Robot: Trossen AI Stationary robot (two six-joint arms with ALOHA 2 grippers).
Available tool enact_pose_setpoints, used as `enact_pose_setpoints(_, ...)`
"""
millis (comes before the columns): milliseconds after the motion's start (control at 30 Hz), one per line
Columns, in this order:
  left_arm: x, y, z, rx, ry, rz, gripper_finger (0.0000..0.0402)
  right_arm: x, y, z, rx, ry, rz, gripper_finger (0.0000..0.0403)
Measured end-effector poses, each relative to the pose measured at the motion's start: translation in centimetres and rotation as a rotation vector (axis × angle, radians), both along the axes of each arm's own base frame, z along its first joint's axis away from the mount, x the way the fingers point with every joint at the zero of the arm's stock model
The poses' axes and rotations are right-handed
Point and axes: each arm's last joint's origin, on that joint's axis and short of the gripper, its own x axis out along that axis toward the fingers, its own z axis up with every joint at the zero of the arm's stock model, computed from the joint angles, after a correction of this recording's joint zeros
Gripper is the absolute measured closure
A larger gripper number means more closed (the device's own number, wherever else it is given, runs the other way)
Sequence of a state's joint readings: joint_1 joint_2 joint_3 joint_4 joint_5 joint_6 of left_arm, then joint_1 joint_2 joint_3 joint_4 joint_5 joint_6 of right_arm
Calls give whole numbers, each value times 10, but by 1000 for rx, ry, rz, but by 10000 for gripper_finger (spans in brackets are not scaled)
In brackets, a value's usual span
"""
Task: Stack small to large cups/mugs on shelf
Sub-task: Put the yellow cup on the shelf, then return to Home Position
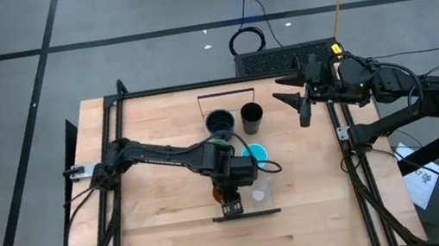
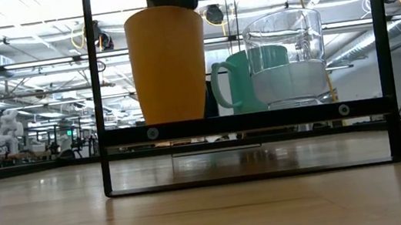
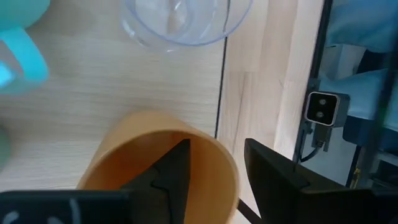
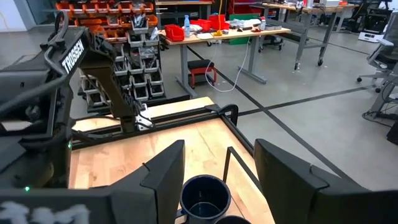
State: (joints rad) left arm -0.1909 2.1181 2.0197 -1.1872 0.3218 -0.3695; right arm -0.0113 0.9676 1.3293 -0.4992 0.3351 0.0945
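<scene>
So the left gripper [image 3: 214,171] has its open fingers astride the rim of the tall orange plastic cup [image 3: 158,165], not gripping it, one finger inside the cup and one outside, jaws partly open, well wider than the thin wall. The cup stands upright, mouth up, long axis vertical, at the near end of the long light-wood shelf board [image 1: 238,159], right by that end's dark strip. From the low view its base looks level with the shelf, though I can't tell for sure that it's fully down. If I were doing this step I'd keep the jaws open enough to clear the rim and lift straight up, since a finger catching the rim can tip a light cup on the way out. Watch the neighbour too: the small clear glass cup [image 1: 259,190] sits just beside the orange one on the same end of the shelf, upright, mouth up. A bit farther along the shelf is the bright blue mug with a handle [image 1: 254,154], upright, though the arm hides much of it. At the far end are the dark round mug [image 1: 219,122] and the tall black cup [image 1: 252,116] side by side, both upright. The right gripper [image 1: 302,104] waits off beyond the shelf's far end, well apart, fingers spread and holding nothing.
</scene>
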Motion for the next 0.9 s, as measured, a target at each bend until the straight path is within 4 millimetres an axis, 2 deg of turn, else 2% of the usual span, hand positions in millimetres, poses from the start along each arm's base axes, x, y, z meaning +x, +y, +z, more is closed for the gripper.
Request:
enact_pose_setpoints(200,-10,4,17,6,-8,25,252,0,0,0,-2,2,0,218)
enact_pose_setpoints(433,-32,11,57,68,-97,92,252,-2,0,0,-2,7,0,218)
enact_pose_setpoints(700,-83,33,139,167,-407,290,252,-15,0,-2,-3,49,1,218)
enact_pose_setpoints(833,-118,42,185,191,-633,394,252,-26,0,1,-4,29,4,218)
enact_pose_setpoints(900,-134,44,201,219,-719,446,252,-30,0,3,-1,12,4,218)
